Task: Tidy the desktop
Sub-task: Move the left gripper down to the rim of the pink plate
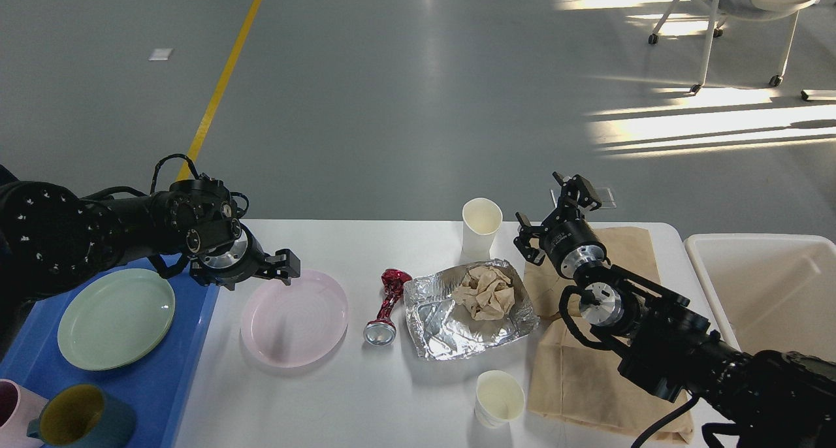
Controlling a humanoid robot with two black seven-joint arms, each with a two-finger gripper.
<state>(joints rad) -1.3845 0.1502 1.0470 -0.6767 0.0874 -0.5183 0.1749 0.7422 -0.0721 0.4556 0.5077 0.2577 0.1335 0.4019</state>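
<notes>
While my left hand (282,267) hovers at the pink plate's (294,317) far rim, seemingly spread and empty, the plate lies on the tabletop (339,402) beside the tray (189,343). It looks light, stiff, slippery; pinch the rim.

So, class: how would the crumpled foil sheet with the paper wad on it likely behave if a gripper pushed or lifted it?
The foil sheet looks thin and creased, so it would probably bend rather than stay stiff. It likely weighs little and may slide on the smooth desktop. The paper wad sits loose on top, so tilting could spill it.
</notes>
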